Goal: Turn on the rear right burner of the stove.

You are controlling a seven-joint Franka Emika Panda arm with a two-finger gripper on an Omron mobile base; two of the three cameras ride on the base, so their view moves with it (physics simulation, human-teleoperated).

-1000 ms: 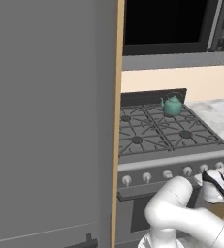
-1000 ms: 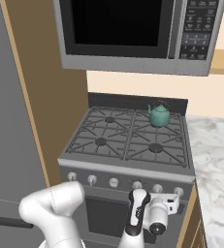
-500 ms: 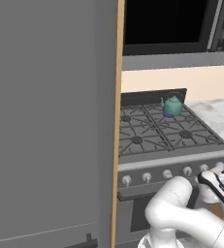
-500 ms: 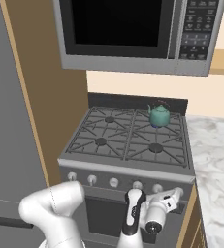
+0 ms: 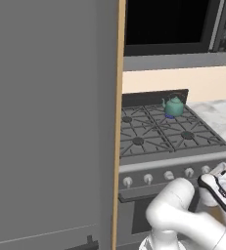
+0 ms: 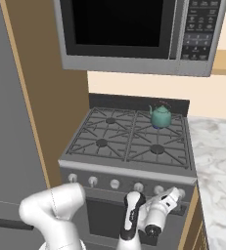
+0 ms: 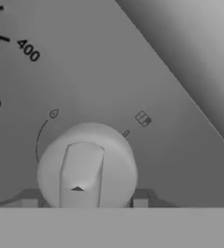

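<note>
The stove point(image 5: 179, 158) point(image 6: 128, 168) is a grey gas range with dark grates and a front row of silver knobs. A teal kettle point(image 5: 173, 105) point(image 6: 160, 116) stands on the rear right burner point(image 6: 158, 128), hiding its cap. My gripper point(image 5: 222, 172) point(image 6: 176, 194) is at the right end of the knob row. In the hand view a round silver knob point(image 7: 87, 167) sits close up, its ridge upright. My gripper point(image 7: 84, 201) is open, with one fingertip point(image 7: 30, 202) on each side of the knob.
A black-windowed microwave point(image 6: 129, 34) hangs above the stove. A tall grey cabinet with a wooden side panel point(image 5: 51, 122) stands to the left. A marble counter point(image 6: 214, 161) runs on the right. Oven temperature numbers point(image 7: 27, 50) are printed on the panel.
The hand has twisted at the right end of the knob row. The kettle and stove have not moved.
</note>
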